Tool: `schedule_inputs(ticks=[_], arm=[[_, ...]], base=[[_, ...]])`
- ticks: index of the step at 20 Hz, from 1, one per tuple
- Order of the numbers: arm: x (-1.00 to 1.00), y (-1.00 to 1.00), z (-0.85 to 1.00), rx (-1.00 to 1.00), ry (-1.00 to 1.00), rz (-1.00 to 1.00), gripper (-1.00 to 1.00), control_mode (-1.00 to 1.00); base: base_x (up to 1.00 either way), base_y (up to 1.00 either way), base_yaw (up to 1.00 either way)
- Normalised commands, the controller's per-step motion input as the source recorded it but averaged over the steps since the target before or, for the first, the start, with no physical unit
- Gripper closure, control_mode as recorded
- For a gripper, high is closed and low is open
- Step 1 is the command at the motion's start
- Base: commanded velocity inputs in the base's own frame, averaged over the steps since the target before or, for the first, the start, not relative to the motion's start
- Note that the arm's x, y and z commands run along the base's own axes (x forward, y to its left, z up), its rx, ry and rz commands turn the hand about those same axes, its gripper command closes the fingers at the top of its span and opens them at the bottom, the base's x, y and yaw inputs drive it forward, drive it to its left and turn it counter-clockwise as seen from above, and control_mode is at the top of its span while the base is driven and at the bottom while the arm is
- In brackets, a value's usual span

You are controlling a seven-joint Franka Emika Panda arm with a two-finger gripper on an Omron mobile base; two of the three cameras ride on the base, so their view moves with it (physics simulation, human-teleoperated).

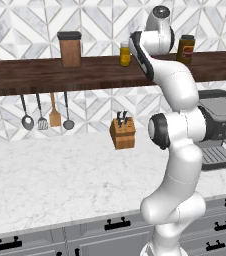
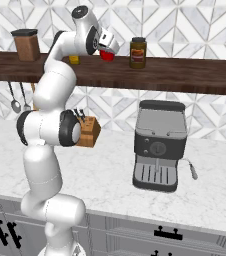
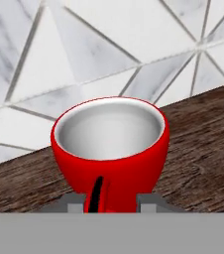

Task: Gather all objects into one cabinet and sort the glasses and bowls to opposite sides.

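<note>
Here, going left to right along the dark wooden shelf [image 2: 185, 75], a brown canister [image 2: 26, 45] stands first, then the two-finger gripper [image 2: 106, 51] open around the handle of a small glossy red cup [image 3: 110, 149], then a dark jar [image 2: 138, 52]. Release looks under way; next comes pulling the arm clear and leaving the cup on the shelf.

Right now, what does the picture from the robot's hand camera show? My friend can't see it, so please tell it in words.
A shiny red cup with a white inside sits right in front of the hand, open top facing up. It stands on a dark wooden shelf, with a white and grey marble tile wall behind it.
</note>
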Motion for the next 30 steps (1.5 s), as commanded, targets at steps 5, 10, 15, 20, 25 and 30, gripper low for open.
schedule_inputs(ticks=[5,10,15,20,25,30], arm=[[0.0,0.0,0.0,0.0,-0.03,-0.08,1.0,-1.0],[-0.09,0.0,0.0,0.0,-0.01,-0.01,1.0,-1.0],[-0.5,0.0,0.0,0.0,0.0,0.15,1.0,-1.0],[-0.8,0.0,0.0,0.0,0.0,0.29,1.0,-1.0],[-0.98,0.0,0.0,-0.01,0.0,0.34,1.0,-1.0],[-1.0,0.0,0.0,-0.03,-0.02,0.35,1.0,-1.0]], base=[[0.0,0.0,0.0],[0.0,0.0,0.0],[0.0,0.0,0.0],[0.0,0.0,0.0],[0.0,0.0,0.0],[0.0,0.0,0.0]])
